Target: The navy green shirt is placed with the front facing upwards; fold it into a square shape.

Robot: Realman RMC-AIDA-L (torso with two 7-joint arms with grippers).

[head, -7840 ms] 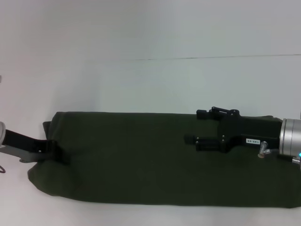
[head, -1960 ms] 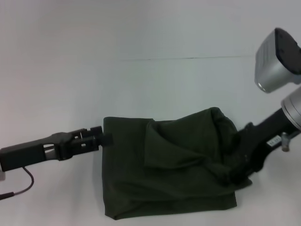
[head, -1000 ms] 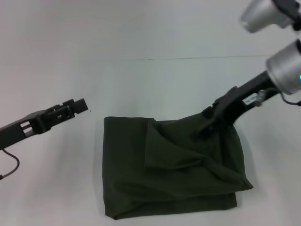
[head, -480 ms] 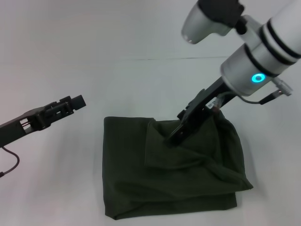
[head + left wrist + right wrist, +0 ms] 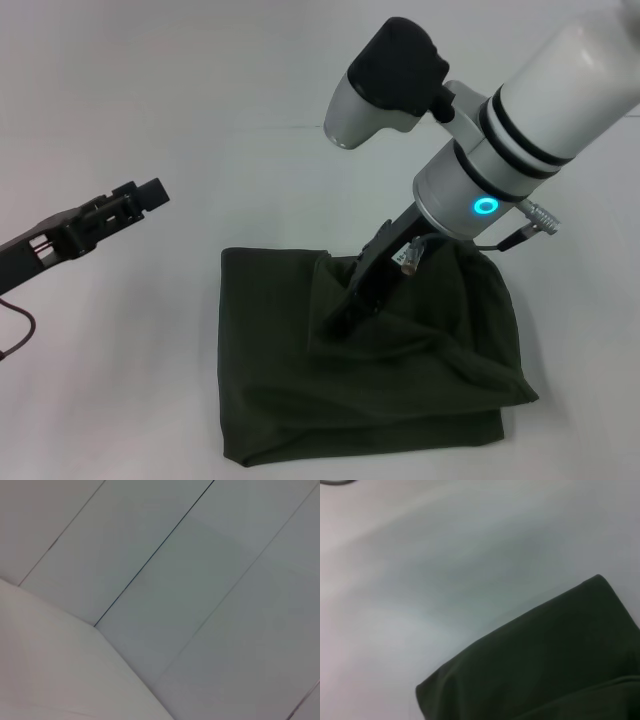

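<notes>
White desk [image 5: 150, 380]: navy green shirt [image 5: 300, 400], now folded roughly square.
Our right tool [image 5: 345, 310], grip unreadable, has swung over the rumpled top layer; left tool [image 5: 150, 190] has withdrawn, grip equally unreadable.

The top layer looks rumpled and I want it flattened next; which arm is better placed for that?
Probably the right. The right gripper is hovering above the navy green shirt at its rumpled top fold, while the left gripper is off to the shirt's left over bare table.
</notes>
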